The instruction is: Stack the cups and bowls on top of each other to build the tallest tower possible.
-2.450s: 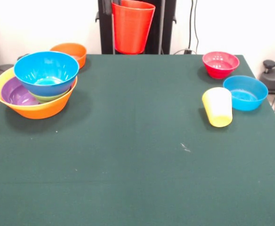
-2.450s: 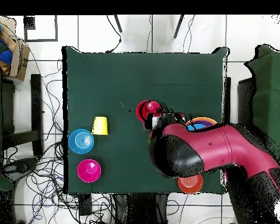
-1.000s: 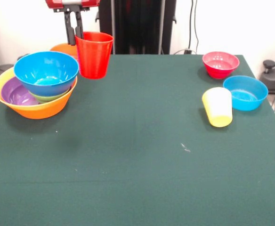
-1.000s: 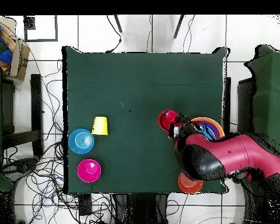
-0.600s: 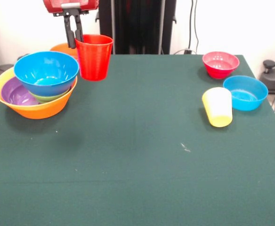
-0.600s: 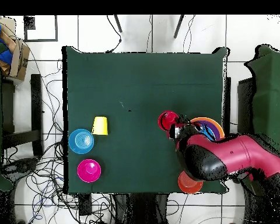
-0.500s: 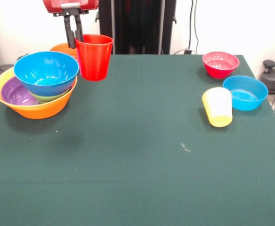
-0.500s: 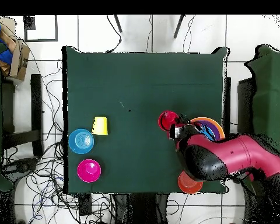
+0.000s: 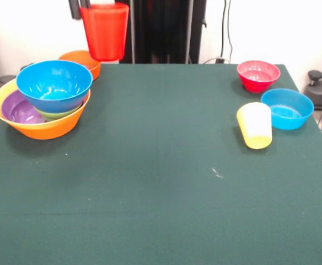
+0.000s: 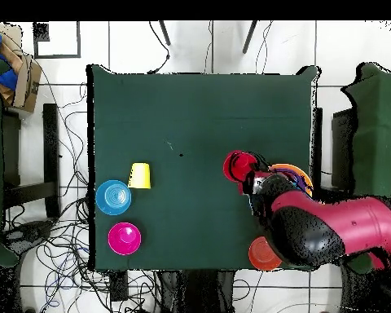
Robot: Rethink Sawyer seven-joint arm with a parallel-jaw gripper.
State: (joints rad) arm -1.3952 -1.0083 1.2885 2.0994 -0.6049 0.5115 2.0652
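The tower (image 9: 42, 105) has four bowls nested. The jaws pinch the red cup (image 9: 104, 30) (raised nearby); four pieces wait on the bench (image 9: 161, 182).

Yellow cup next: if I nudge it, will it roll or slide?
The yellow cup lies on its side on the table, so a nudge would probably roll it. Its taper suggests it would curve, perhaps toward the blue bowl beside it. Glossy plastic: likely light, possibly slippery.

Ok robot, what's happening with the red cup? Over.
Gripper shut on red cup, held high beside the tower. Blue bowl on top, open. Nothing in the way.
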